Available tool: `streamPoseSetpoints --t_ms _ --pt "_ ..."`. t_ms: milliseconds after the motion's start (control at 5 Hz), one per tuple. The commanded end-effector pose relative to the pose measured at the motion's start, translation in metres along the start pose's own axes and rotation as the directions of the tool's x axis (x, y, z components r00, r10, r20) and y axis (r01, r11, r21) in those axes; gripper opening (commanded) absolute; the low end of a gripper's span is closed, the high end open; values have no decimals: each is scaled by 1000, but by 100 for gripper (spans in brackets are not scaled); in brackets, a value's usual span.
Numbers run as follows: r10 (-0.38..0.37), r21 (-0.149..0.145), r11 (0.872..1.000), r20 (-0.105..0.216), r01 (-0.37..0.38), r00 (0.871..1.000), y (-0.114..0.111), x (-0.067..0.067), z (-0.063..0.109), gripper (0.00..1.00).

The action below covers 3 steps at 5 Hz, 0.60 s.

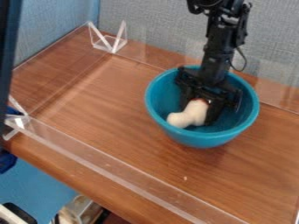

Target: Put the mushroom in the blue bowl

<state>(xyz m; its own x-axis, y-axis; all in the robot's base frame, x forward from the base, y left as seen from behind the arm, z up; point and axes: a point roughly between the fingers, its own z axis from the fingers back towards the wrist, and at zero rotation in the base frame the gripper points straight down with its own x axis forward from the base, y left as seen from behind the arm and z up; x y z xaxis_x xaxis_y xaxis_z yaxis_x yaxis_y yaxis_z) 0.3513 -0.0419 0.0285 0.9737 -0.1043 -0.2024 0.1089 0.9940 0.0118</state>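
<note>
Cream-white mushroom [184, 115], lying tilted | inside blue bowl [163, 112] | tool [198, 103] pinching it

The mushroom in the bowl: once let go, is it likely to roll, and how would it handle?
The mushroom looks rounded and lies tilted inside the blue bowl, so it would probably roll on the curved floor but stay within the high walls. It seems small and rigid, likely light. The pincer appears to be around it.
</note>
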Motion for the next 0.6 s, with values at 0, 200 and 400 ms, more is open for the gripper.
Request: streamPoseSetpoints --t_ms 0,200,400 --pt "-33 6 999 -4 33 999 -9 -1 -2 0" --pt "-29 7 1000 -4 29 1000 -9 -4 1 0" --pt "-26 8 1000 -4 26 1000 -9 -7 4 0"
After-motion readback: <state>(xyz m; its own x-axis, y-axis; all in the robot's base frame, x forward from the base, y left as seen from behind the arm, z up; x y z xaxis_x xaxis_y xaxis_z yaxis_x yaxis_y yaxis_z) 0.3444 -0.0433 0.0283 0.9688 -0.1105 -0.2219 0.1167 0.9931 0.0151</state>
